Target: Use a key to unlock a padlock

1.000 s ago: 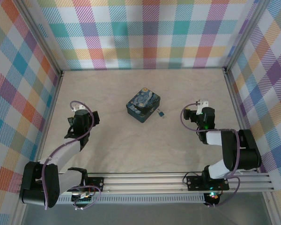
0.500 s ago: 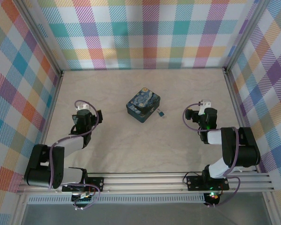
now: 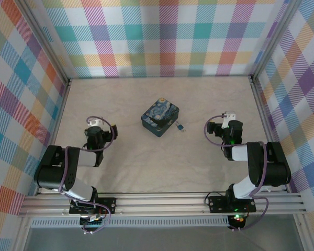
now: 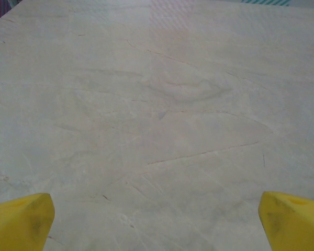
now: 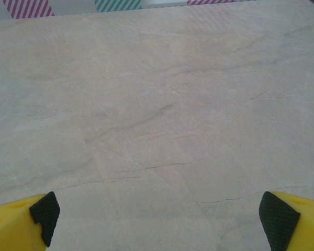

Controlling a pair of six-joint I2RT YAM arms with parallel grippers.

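Padlock [image 3: 180, 126] just R of box [image 3: 160, 116]

My left arm [image 3: 63, 170] and right arm [image 3: 259, 167] sit folded low by their bases, wrists pointing away from me. The left gripper [image 3: 96, 123] has its yellow fingers [image 4: 21, 222] spread wide and empty. The right gripper [image 3: 226, 117] is likewise agape, with black pads [image 5: 44, 212] on its fingertips.

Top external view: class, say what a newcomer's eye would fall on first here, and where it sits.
The dark-blue box with its swirly starry-night print stands out at the middle of the pale table. Just right of it lies the tiny blue and silvery padlock. Bright plaid walls ring the scene.
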